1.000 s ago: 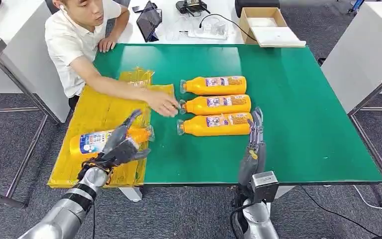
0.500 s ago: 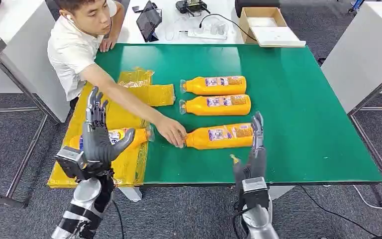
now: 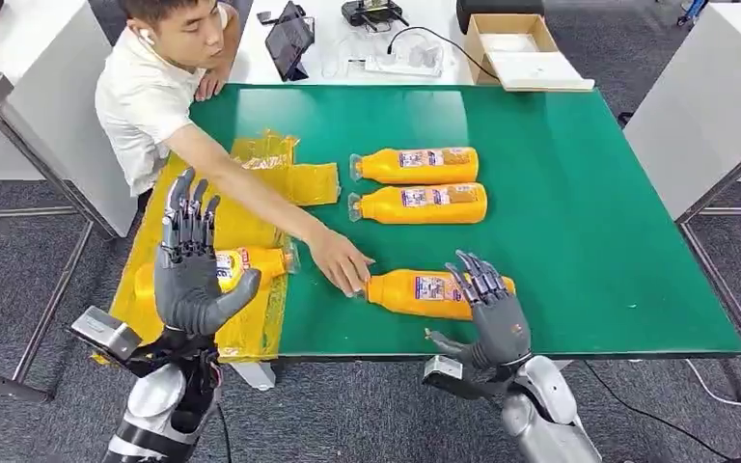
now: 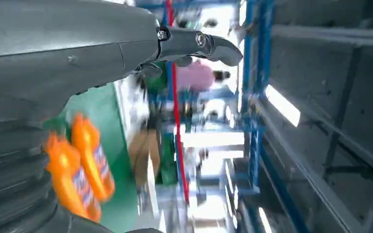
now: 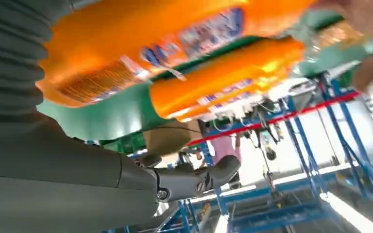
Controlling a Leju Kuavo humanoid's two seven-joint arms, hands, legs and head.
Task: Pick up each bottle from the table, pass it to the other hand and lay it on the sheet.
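Right robot hand [image 3: 490, 318] spread over nearest bottle [image 3: 415, 292], left robot hand [image 3: 189, 265] raised, empty

Bright, even overhead light; soft glare on the green table [image 3: 579, 193] toward 12 o'clock. Both wrist views are motion-blurred, backgrounds overexposed.

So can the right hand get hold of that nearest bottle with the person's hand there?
Probably yes. The right hand is open over the base end of the nearest bottle, while the person's hand sits at the cap end, leaving the body free, though the two hands are close.
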